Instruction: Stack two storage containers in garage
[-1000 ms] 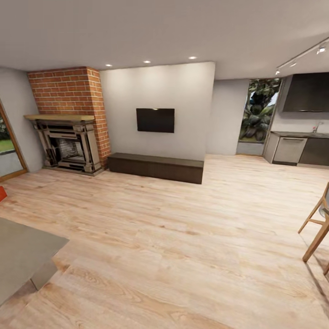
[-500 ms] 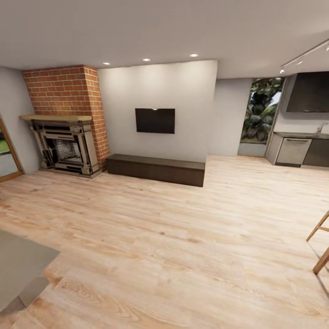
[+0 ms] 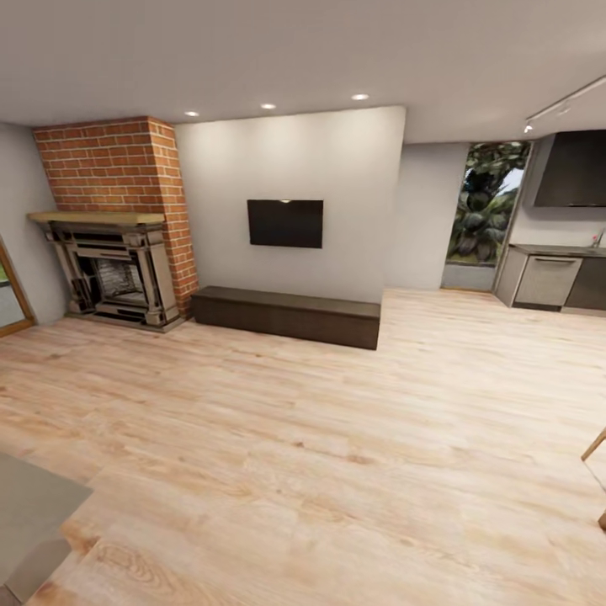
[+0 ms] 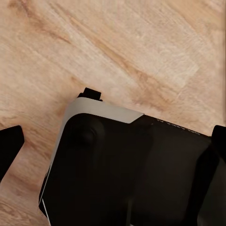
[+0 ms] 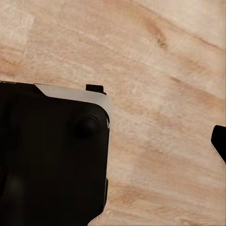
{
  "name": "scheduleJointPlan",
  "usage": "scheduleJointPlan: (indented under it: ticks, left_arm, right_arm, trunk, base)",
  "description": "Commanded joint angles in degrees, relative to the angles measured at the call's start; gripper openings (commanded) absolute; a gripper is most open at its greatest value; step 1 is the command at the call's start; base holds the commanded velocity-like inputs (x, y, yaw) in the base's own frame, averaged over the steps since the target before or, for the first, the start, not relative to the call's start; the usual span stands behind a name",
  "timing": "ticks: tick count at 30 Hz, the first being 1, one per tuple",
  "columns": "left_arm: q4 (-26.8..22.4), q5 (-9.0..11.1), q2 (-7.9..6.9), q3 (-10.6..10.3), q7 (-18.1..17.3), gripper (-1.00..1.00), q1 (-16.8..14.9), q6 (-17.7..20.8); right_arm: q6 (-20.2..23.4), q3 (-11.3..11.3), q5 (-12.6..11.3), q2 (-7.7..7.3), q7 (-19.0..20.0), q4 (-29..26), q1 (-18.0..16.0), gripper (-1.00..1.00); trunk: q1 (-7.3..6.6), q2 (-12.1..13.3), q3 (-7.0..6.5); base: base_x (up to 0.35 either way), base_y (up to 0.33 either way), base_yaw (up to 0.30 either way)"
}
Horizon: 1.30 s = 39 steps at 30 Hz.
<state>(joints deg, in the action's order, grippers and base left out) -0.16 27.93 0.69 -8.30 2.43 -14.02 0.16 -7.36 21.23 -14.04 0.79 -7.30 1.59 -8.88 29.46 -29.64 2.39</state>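
Note:
The two storage containers are out of view, and so are the garage and its floor. I am in the living room, on its light wood plank floor (image 3: 337, 438). In the left wrist view my left gripper (image 4: 113, 150) is open: one black fingertip (image 4: 9, 146) sits at one edge of the picture and the other at the opposite edge, with nothing held. Under it lie my own dark base and the planks. My right gripper (image 5: 113, 143) is open too, with one fingertip (image 5: 219, 143) showing at the picture's edge.
Ahead stand a brick fireplace (image 3: 118, 269), a wall-mounted TV (image 3: 284, 223) and a low dark bench (image 3: 286, 316). A grey table corner (image 3: 34, 513) juts in at lower left. Kitchen cabinets (image 3: 555, 282) and a wooden chair leg (image 3: 596, 442) are at the right.
The whole head view has shifted as the camera moved forward. The table corner and chair have slid toward the picture's edges, and a red-orange sliver at the left edge has left the view.

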Motion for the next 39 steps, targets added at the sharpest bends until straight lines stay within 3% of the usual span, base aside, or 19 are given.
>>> scheduleJointPlan:
  ticks: [1,8,23,39]
  left_arm:
    - [-0.02,0.46,0.01,-0.49,0.21,1.0,-0.04,0.02]
    - [-0.02,0.46,0.01,-0.49,0.21,1.0,-0.04,0.02]
    - [-0.02,0.46,0.01,-0.49,0.21,1.0,-0.04,0.02]
    - [-0.02,0.46,0.01,-0.49,0.21,1.0,-0.04,0.02]
  right_arm:
    - [-0.33,0.48,-0.54,0.03,-0.09,0.17,-0.08,1.0]
    - [-0.49,0.48,-0.5,-0.04,-0.04,0.17,-0.08,1.0]
    - [-0.57,0.48,-0.55,-0.12,-0.03,0.17,-0.08,1.0]
    - [-0.39,0.48,-0.55,0.33,-0.14,0.17,-0.08,1.0]
  trunk:
    - [0.06,-0.1,0.11]
    - [0.06,-0.1,0.11]
    - [0.06,-0.1,0.11]
    - [0.06,-0.1,0.11]
  base:
    - [0.322,0.0,0.0]
    - [0.322,0.0,0.044]
    - [0.322,0.0,0.238]
    - [0.322,0.0,0.014]
